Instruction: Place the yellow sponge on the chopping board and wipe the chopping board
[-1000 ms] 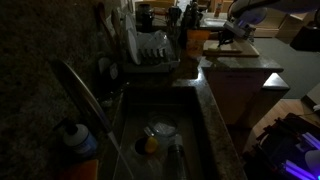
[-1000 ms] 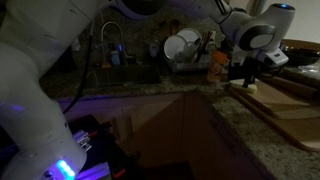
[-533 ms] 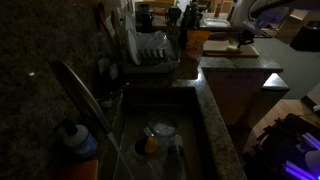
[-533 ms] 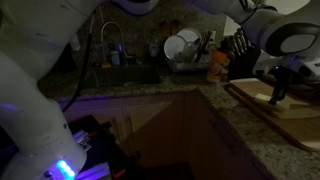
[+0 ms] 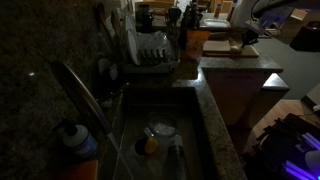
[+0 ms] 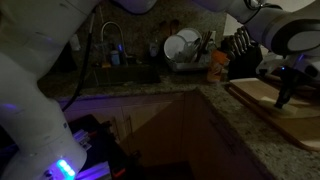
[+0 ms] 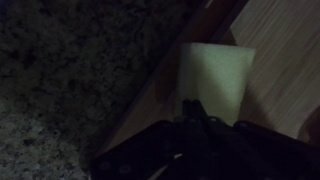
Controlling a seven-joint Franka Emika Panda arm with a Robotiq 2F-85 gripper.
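The scene is very dark. In the wrist view the pale-yellow sponge (image 7: 216, 78) lies on the tan chopping board (image 7: 285, 60), just beside the edge where it meets the speckled counter (image 7: 70, 80). My gripper (image 7: 212, 116) comes in from the bottom. Its dark fingers are shut at the sponge's near end and press it down on the board. In both exterior views the gripper (image 5: 245, 39) (image 6: 284, 96) stands low over the board (image 5: 228, 50) (image 6: 295, 118). The sponge can be made out dimly there.
A sink (image 5: 160, 140) with an orange-yellow lump (image 5: 150, 145) lies in the counter. A dish rack with plates (image 5: 150, 50) (image 6: 185, 48) and an orange-brown box (image 6: 217, 68) stand beside the board. A knife block (image 6: 240, 45) stands behind it.
My gripper has moved along the board, away from the dish rack, most of it in the first half second. It has stayed low on the board.
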